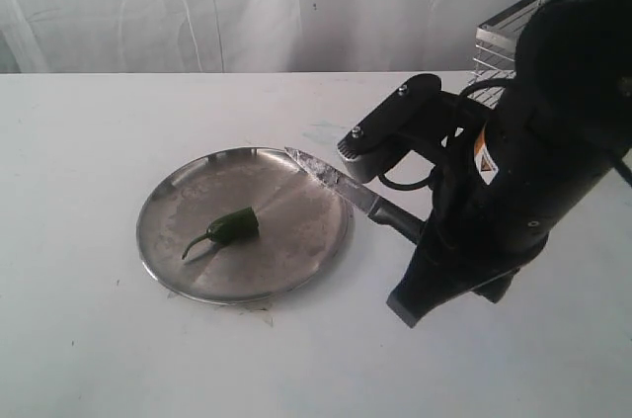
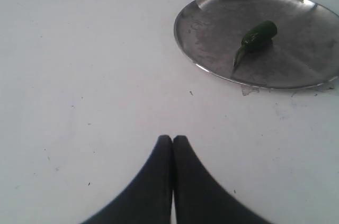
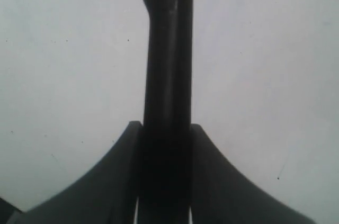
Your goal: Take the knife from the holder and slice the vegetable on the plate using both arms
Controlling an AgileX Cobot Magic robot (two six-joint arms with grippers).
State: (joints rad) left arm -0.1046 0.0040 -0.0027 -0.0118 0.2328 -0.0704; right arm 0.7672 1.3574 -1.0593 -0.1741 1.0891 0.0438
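Note:
The green chili pepper (image 1: 233, 225) lies left of centre on the round silver plate (image 1: 296, 203). My right gripper (image 3: 166, 126) is shut on the black handle of the knife (image 3: 167, 75). In the exterior view the knife (image 1: 341, 187) slants up to the left, its blade tip over the plate's far right rim, apart from the pepper. The right arm hides most of the gripper there. My left gripper (image 2: 172, 138) is shut and empty above bare table, some way from the plate (image 2: 212, 28) and the pepper (image 2: 258, 36); the exterior view does not show it.
The silver wire holder (image 1: 504, 38) stands at the back right, half hidden by the right arm (image 1: 533, 161). White tabletop surrounds the plate, and a white curtain hangs behind the table.

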